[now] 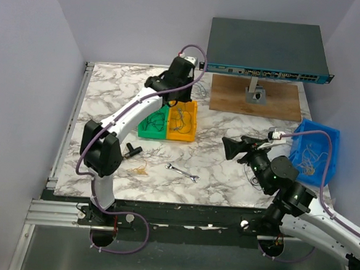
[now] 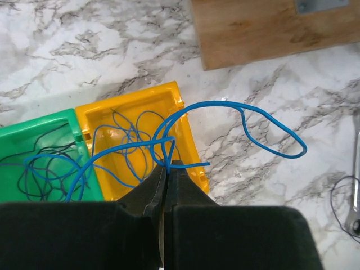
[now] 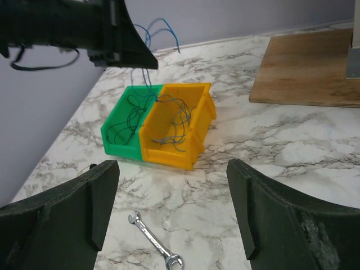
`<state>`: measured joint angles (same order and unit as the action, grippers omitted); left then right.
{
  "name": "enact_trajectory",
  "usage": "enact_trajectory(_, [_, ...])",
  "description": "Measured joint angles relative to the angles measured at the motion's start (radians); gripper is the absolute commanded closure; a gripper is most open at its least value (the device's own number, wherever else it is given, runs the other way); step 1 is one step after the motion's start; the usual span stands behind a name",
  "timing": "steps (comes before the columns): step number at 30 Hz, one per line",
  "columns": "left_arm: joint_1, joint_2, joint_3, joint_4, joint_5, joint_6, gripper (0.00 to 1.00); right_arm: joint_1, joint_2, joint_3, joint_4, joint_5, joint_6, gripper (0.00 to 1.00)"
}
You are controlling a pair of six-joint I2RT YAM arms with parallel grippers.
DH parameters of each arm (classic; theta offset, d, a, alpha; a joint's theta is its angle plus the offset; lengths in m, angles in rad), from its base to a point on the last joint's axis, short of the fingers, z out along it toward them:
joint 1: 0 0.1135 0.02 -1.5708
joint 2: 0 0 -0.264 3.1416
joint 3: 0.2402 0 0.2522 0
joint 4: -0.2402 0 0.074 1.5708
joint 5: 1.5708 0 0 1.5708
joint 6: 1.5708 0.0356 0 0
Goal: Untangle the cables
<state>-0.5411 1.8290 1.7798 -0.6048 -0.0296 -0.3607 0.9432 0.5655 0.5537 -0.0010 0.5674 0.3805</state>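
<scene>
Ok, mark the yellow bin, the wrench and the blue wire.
yellow bin (image 3: 203, 124): right wrist view, outer side wall.
wrench (image 3: 152, 239): right wrist view, middle of shaft.
blue wire (image 2: 222, 102): left wrist view, top of the loop.

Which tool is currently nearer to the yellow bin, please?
Left. The left tool hangs just above the yellow bin, shut on a blue cable. The right tool stands open, well off to the bin's right over the table.
</scene>
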Motion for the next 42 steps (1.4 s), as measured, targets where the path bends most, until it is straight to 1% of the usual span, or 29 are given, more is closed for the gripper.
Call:
enact_trajectory(3, [-0.049, 0.066, 0.000, 0.005, -0.058, 0.002, 1.00, 0.000, -0.021, -0.003, -0.002, 0.001, 0.011, 0.15])
enact_trajectory(6, [-0.075, 0.117, -0.011, 0.010, -0.056, -0.011, 1.00, 0.000, -0.039, -0.004, -0.010, 0.008, 0.016, 0.15])
enact_trajectory(8, [-0.077, 0.124, -0.037, 0.025, -0.026, -0.025, 1.00, 0.000, -0.046, -0.004, -0.019, 0.016, 0.020, 0.15])
enact_trajectory(13, [-0.076, 0.129, -0.070, 0.068, 0.116, -0.065, 1.00, 0.000, -0.054, -0.003, -0.045, 0.022, 0.023, 0.15])
enact_trajectory(20, [-0.105, 0.127, -0.081, 0.100, 0.197, -0.084, 1.00, 0.000, -0.056, -0.004, -0.055, 0.027, 0.026, 0.15])
enact_trajectory(25, [-0.113, 0.086, -0.200, 0.140, 0.260, -0.105, 1.00, 0.000, -0.054, -0.003, -0.055, 0.031, 0.030, 0.15])
enact_trajectory(28, [-0.082, 0.071, -0.240, 0.140, 0.303, -0.121, 1.00, 0.000, -0.048, -0.003, -0.055, 0.032, 0.031, 0.15])
enact_trajectory(31, [-0.025, 0.071, -0.238, 0.138, 0.326, -0.126, 1.00, 0.000, -0.040, -0.003, -0.055, 0.032, 0.032, 0.15])
enact_trajectory(36, [0.072, 0.074, -0.195, 0.101, 0.329, -0.121, 1.00, 0.000, -0.032, -0.003, -0.056, 0.034, 0.038, 0.15])
enact_trajectory(39, [0.093, 0.092, -0.169, 0.079, 0.328, -0.117, 1.00, 0.000, -0.027, -0.003, -0.056, 0.034, 0.038, 0.15])
enact_trajectory(41, [0.097, 0.131, -0.121, 0.047, 0.319, -0.111, 1.00, 0.000, -0.023, -0.003, -0.056, 0.035, 0.038, 0.15])
enact_trajectory(42, [0.096, 0.175, -0.077, 0.022, 0.312, -0.106, 1.00, 0.000, -0.020, -0.003, -0.056, 0.036, 0.038, 0.15])
